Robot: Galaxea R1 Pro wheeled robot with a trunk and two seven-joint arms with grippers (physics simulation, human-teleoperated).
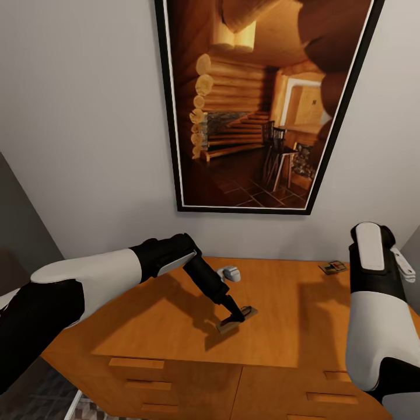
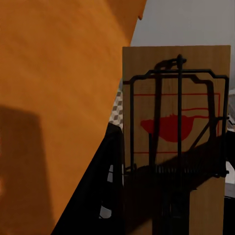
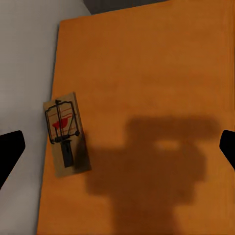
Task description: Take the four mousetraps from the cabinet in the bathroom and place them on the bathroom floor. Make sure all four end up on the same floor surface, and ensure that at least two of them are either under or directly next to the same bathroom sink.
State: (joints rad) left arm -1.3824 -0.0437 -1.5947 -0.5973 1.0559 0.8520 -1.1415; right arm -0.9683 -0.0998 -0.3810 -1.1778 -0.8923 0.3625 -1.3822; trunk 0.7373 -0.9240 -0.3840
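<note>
Left hand [image 1: 236,317] grips mousetrap [image 1: 238,318] above cabinet [image 1: 175,326].

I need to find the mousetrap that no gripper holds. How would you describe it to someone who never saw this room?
Start at the big framed cabin picture on the wall; below it stands the orange-brown cabinet. On its top, the free mousetrap lies flat in the back corner by the wall, near the right arm. The other mousetrap sits mid-top in the left gripper.

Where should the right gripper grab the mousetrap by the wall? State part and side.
Probably the two short ends of the mousetrap, the right gripper coming straight down from above: it lies flat on the cabinet top, one long edge close against the wall, leaving a finger little room there.
</note>
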